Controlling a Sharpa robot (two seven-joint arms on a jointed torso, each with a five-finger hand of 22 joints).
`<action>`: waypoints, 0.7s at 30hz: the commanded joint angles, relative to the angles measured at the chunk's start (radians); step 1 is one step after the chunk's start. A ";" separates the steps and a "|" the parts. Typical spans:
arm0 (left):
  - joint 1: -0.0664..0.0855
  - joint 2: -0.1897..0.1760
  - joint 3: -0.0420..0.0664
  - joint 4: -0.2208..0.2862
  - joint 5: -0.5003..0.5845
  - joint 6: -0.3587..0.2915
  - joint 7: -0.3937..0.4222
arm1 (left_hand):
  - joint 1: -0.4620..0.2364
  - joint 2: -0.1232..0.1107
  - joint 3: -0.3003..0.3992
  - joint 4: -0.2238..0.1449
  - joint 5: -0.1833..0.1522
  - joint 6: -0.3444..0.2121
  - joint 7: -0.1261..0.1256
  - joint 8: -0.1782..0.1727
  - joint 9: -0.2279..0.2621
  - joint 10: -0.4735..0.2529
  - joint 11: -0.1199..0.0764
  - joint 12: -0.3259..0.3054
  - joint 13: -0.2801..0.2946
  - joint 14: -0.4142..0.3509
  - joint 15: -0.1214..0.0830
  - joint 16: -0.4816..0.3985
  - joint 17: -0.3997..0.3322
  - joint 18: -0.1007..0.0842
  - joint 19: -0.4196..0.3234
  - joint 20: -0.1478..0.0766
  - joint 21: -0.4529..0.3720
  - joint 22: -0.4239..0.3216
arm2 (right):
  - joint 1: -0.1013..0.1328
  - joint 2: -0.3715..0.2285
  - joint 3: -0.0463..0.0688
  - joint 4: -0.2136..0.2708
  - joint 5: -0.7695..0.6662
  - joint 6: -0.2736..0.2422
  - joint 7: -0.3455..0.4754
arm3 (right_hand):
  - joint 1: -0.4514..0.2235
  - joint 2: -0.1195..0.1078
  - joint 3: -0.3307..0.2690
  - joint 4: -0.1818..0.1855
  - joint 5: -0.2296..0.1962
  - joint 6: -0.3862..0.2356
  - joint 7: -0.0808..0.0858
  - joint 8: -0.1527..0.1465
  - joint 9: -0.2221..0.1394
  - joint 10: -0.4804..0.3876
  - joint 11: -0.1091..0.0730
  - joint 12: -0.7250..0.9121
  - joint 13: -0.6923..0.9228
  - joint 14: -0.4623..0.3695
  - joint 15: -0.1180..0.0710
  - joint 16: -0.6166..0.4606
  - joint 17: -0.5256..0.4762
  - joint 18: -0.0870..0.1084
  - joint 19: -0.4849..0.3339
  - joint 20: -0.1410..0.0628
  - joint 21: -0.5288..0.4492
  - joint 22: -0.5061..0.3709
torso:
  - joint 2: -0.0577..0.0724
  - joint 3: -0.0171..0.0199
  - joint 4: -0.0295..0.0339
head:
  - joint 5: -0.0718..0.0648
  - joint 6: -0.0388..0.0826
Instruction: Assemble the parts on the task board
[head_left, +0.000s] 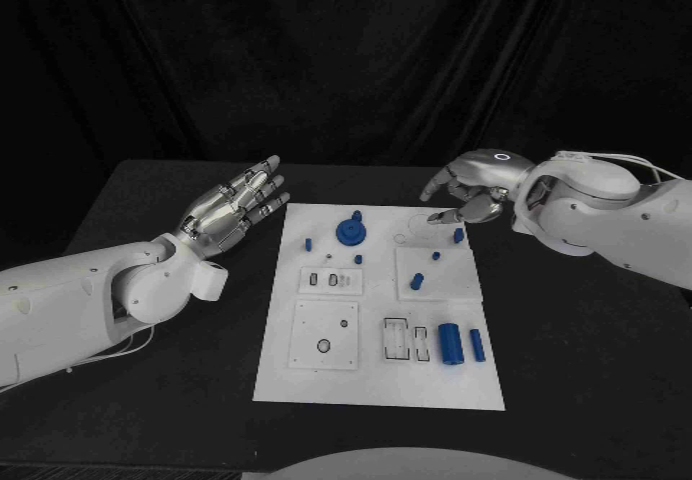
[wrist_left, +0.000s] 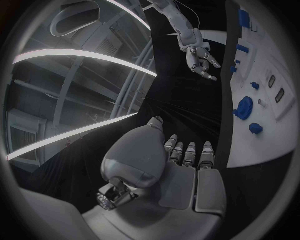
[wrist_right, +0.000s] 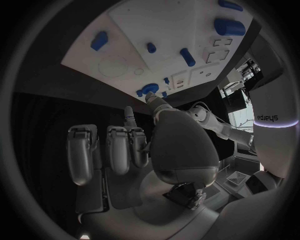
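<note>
Lying flat in the middle of the black table (head_left: 577, 340), the white task board (head_left: 378, 390) runs its long axis from near to far. Near its right near corner a thick blue cylinder (head_left: 450, 344) and a thinner blue peg (head_left: 477, 345) lie side by side, both pointing near to far, just right of a group of rectangular slots (head_left: 405, 340). A round blue gear-like part (head_left: 351, 232) sits at the far middle, with a small blue peg (head_left: 307, 243) to its left. Two more small blue pieces (head_left: 418, 282) stand on the raised square plate right of centre.

The left hand (head_left: 235, 207) hangs just off the board's far left corner, fingers straight and slightly apart, holding nothing. The right hand (head_left: 469, 195) hovers over the far right corner, fingers curled downward; whether they pinch anything cannot be told.

The right wrist view shows the word "sharpa" on the robot's white arm (wrist_right: 273, 117).
</note>
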 joint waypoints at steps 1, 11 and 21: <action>-0.002 0.001 0.001 0.002 -0.002 0.007 0.008 | 0.010 -0.002 0.007 0.000 0.006 0.002 0.008 0.005 0.001 0.000 0.010 -0.002 -0.001 -0.002 0.005 -0.004 -0.001 0.005 0.001 0.008 -0.006 -0.002 | -0.003 -0.031 0.000 0.013 -0.003 -0.018 -0.071 | -0.004 -0.008 -0.011 0.014 -0.019 -0.003 -0.002 -0.004 0.001 0.104 -0.004 0.003 0.263 0.102 -0.007 -0.004 0.254 -0.013 0.097 -0.006 0.003 0.260 | 0.000 -0.0003 -0.0011 | -0.005 0.004; -0.006 0.009 0.001 -0.001 -0.002 0.011 0.007 | 0.010 -0.002 0.009 0.000 0.007 0.002 0.008 0.005 0.001 0.000 0.010 -0.002 -0.001 -0.002 0.006 -0.004 -0.001 0.005 0.001 0.008 -0.006 -0.002 | -0.041 -0.081 0.000 -0.003 -0.003 -0.037 -0.097 | -0.003 -0.007 -0.018 0.027 -0.024 -0.016 -0.001 -0.013 0.001 0.104 -0.003 0.003 0.263 0.101 -0.007 -0.007 0.251 -0.012 0.095 -0.007 -0.001 0.259 | -0.002 -0.0002 -0.0094 | 0.008 -0.005; -0.008 0.011 0.001 -0.002 -0.002 0.013 0.006 | 0.011 -0.002 0.010 -0.001 0.008 0.002 0.008 0.005 0.001 0.000 0.010 -0.002 -0.001 -0.002 0.006 -0.004 -0.001 0.005 0.001 0.008 -0.006 -0.002 | -0.075 -0.073 0.000 -0.040 -0.003 -0.040 -0.102 | 0.004 -0.008 -0.022 0.035 -0.027 -0.019 0.002 -0.016 0.003 0.104 -0.001 0.003 0.263 0.101 -0.005 -0.006 0.251 -0.008 0.087 -0.006 -0.015 0.253 | -0.002 -0.0008 -0.0046 | 0.004 -0.009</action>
